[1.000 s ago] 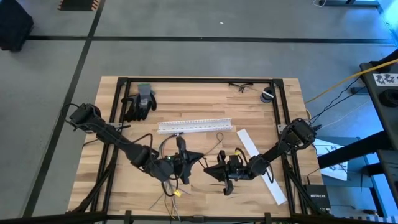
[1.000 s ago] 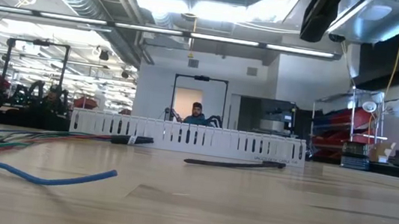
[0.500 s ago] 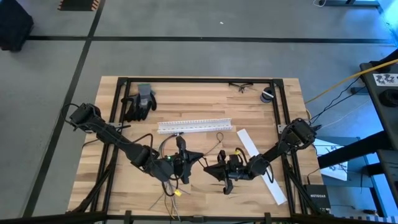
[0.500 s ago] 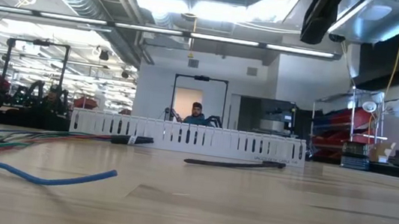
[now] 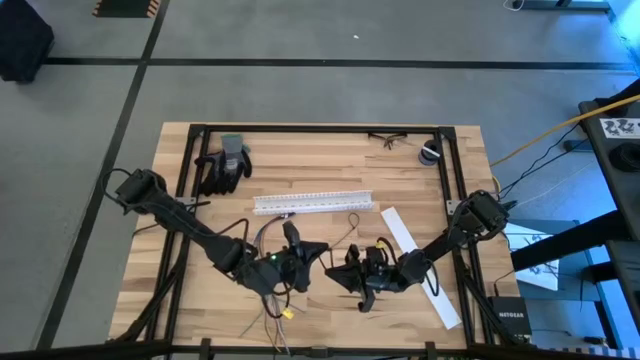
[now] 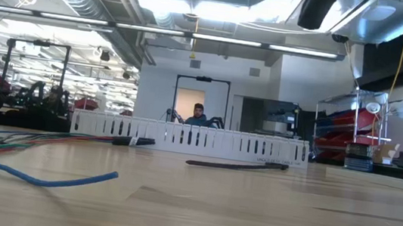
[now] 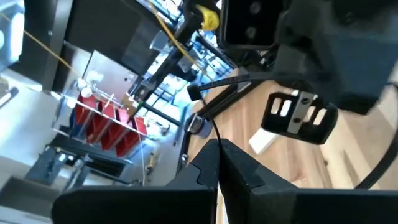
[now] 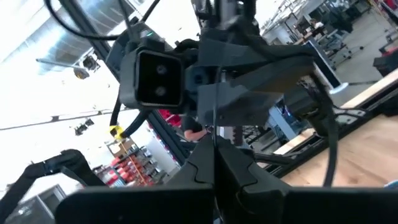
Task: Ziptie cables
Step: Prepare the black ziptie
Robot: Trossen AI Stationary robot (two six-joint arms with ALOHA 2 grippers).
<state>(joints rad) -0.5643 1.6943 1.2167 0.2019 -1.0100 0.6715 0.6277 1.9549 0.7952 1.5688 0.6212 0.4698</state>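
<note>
From above I see both arms reaching toward the middle of the wooden table (image 5: 330,155), their tips facing each other in the lower centre of the frame. My left gripper (image 5: 318,248) sits just left of centre with its two fingers (image 7: 208,165) pressed together, and in its wrist view a thin black ziptie (image 7: 217,99) rises from between those closed tips toward the other arm. My right gripper (image 5: 332,271) sits just right of it, jaws also closed tight; its wrist view shows the fingers (image 8: 214,158) meeting in a single line with a thin dark strand running up from them, though I cannot tell from that view alone what the strand is. The two grippers are near each other, apart by a small gap. The cables (image 5: 272,300) lie as a loose tangle under and below the left arm's wrist, with greyish and brown ends showing near the lower edge of the table. In the low view coloured cables (image 6: 37,157) trail across the lower left of the frame, a blue one nearest. The white slotted channel (image 5: 313,202) lies across the table's middle, above both grippers, and another ziptie (image 6: 237,163) rests flat just in front of it in the low view. A pair of dark gloves (image 5: 224,165) sits in the upper left of the table, and a white strip (image 5: 420,265) lies diagonally at the lower right. A person (image 6: 198,114) is visible far behind the channel.
</note>
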